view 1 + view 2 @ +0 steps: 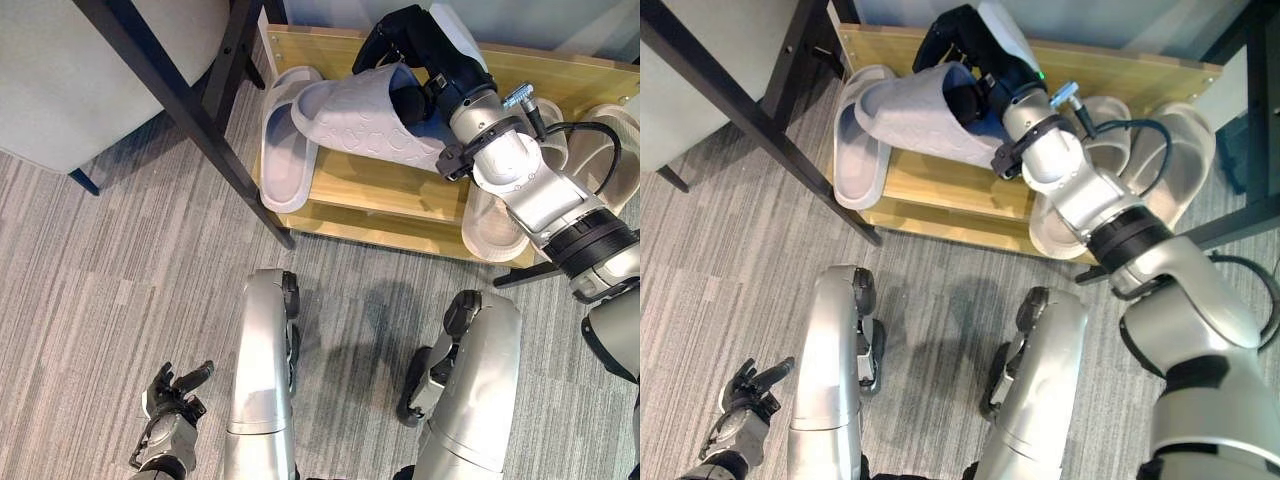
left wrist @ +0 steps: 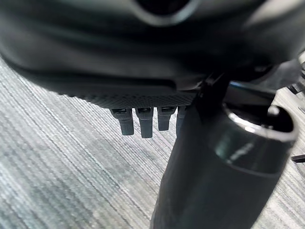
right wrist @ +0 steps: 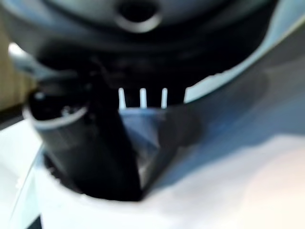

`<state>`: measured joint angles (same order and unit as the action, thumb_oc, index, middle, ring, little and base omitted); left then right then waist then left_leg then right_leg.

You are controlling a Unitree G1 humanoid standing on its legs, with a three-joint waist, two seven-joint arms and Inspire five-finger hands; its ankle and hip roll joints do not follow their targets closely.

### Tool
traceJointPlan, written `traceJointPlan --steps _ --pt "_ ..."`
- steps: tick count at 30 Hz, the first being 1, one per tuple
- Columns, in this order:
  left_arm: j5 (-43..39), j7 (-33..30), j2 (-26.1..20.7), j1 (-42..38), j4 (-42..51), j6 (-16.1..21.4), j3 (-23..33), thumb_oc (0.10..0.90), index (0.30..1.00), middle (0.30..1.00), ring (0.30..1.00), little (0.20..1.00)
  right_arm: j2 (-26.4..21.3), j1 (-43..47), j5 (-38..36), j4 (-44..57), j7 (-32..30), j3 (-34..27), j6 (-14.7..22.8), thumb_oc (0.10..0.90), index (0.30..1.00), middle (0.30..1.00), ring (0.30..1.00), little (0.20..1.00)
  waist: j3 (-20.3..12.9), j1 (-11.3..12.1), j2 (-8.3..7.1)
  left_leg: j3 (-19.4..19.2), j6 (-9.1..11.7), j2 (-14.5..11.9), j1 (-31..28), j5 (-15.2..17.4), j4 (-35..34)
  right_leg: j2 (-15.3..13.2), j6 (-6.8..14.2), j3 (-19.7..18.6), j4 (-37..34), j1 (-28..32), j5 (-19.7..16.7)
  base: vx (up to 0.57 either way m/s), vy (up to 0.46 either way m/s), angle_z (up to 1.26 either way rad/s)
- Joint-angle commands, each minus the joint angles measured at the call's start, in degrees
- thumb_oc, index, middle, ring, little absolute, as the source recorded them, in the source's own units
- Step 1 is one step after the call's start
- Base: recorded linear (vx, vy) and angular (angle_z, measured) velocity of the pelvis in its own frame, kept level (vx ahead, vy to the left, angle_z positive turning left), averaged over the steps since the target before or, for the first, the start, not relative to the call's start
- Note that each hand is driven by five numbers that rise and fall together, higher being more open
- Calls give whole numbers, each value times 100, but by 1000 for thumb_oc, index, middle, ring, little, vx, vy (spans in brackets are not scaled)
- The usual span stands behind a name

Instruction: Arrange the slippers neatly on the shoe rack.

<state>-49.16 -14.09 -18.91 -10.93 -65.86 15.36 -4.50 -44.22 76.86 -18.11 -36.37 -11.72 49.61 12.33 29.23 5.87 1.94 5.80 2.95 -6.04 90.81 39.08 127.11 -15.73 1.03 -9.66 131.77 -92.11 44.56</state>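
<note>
I see the wooden shoe rack standing on the grey striped carpet, and I'll place everything else against it. Off the rack's left end a black metal frame slants past, with a pale cushioned seat beyond it. My right hand is up over the rack's back edge, its fingers curled round the strap of a pale grey slipper, which it holds tilted above the rack's shelf, toe toward the rack's left end. On the rack's left end a second slipper lies flat, partly under the held one. Toward the rack's right end two more slippers rest: one reaching the rack's front edge under my forearm, another at the far right. My left hand hangs low over the carpet, well in front of the rack, its fingers loosely spread and holding nothing.
</note>
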Motion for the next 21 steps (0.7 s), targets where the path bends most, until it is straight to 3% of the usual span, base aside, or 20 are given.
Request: traceJointPlan --steps 1,8,21 --pt "192 12 -271 262 -21 370 -127 800 900 900 900 900 81 1390 -18 -138 -304 -329 434 800 900 900 900 900 -193 366 25 769 -177 -36 -85 492 263 162 -254 -588 69 218 54 0 0 0" --pt "351 134 -265 266 -75 284 -385 800 900 900 900 900 94 1573 -247 -577 -114 -42 360 800 900 900 900 900 -120 314 -51 819 -156 -62 -85 526 350 198 -246 -616 151 217 42 -1 -1 -2" --pt "648 222 -228 96 137 110 -681 800 900 900 900 900 278 1499 -272 -129 156 151 98 800 900 900 900 900 -54 115 -98 863 -143 -137 -85 561 419 228 -221 -592 211 216 78 -2 15 -4"
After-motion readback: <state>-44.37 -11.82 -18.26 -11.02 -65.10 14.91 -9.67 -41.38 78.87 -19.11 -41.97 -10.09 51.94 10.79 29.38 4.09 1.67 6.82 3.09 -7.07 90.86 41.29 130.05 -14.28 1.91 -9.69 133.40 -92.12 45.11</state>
